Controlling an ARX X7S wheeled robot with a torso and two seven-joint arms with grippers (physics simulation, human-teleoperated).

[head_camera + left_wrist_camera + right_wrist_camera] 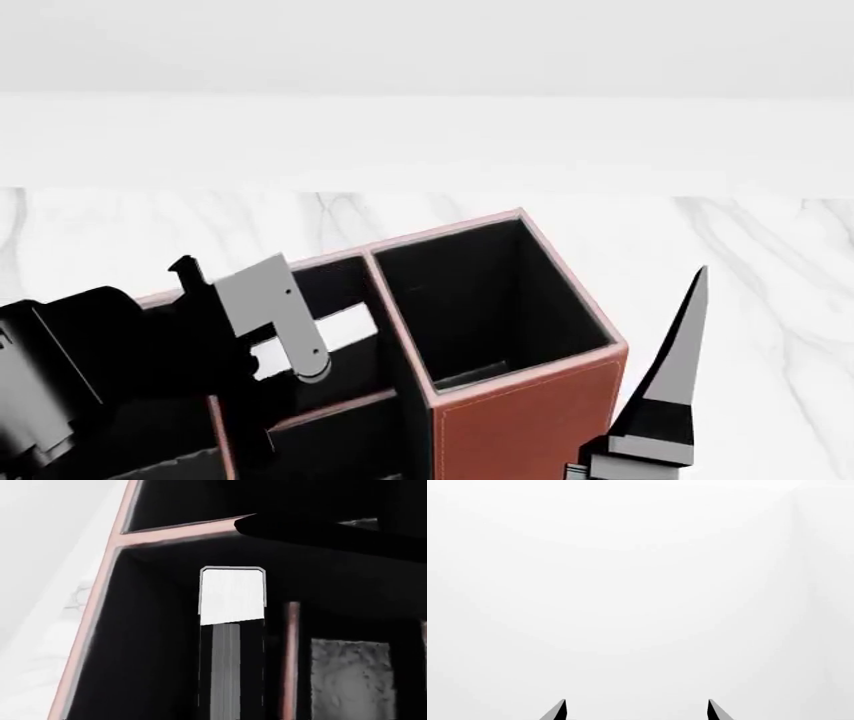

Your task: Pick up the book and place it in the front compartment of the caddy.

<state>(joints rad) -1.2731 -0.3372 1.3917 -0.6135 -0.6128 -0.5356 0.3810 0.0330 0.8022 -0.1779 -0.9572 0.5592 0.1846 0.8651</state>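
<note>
Bright, even, shadowless render light overall; washed to near-white in the right wrist view. Deep black inside the caddy [527, 425] compartments, detail lost. Soft blur in the left wrist view; crisp edges from the head.

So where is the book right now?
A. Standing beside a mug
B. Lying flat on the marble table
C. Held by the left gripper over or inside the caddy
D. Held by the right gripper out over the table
C: the left wrist view shows the book in the left gripper, with the caddy walls around it.
</note>
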